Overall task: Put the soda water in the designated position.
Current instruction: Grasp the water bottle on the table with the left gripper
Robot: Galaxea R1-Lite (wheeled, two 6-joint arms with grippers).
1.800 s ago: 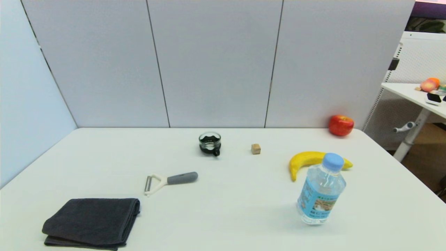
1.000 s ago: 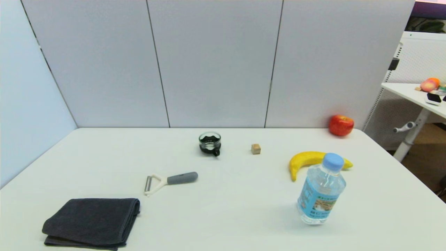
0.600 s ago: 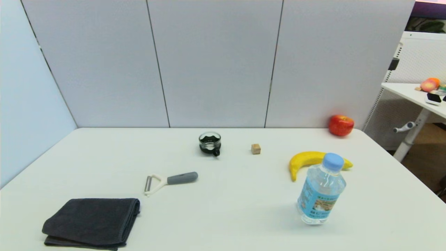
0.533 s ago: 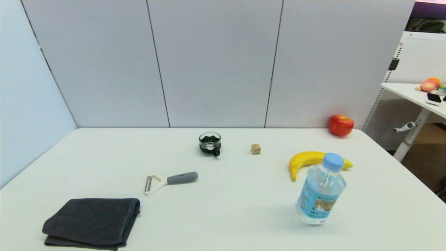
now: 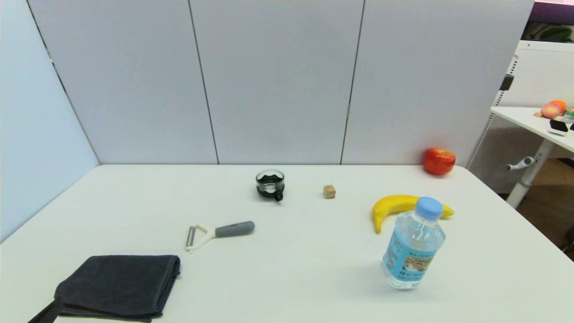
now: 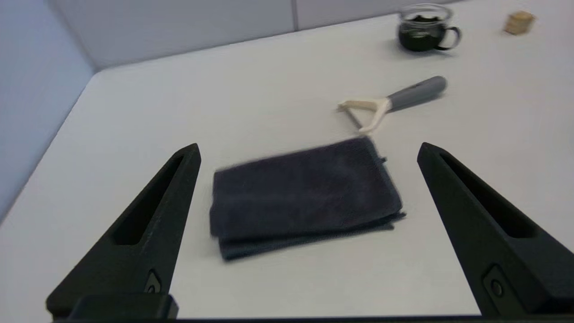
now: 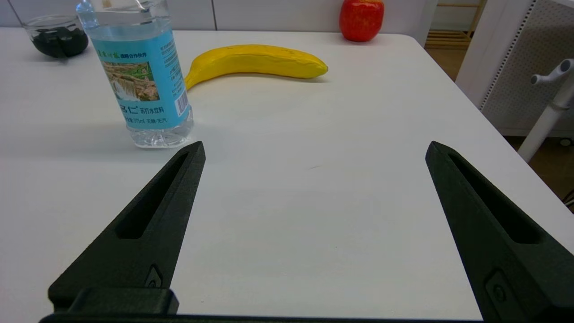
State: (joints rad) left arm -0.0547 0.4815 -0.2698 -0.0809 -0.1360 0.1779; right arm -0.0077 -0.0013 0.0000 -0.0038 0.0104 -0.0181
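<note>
At the near left, the left gripper (image 6: 307, 152) is hanging over the dark grey folded towel (image 5: 117, 285), fingers spread wide apart and holding nothing. At the near right, the right gripper (image 7: 314, 150) is likewise gaping empty, just short of the soda water (image 5: 414, 244), a small clear plastic bottle with a light-blue cap that is standing upright on the white table (image 5: 296, 260), full of clear liquid. Behind it a yellow banana (image 5: 394, 206) is lying. Farther back, a small glass cup with a black handle (image 5: 270, 184) is holding something dark.
</note>
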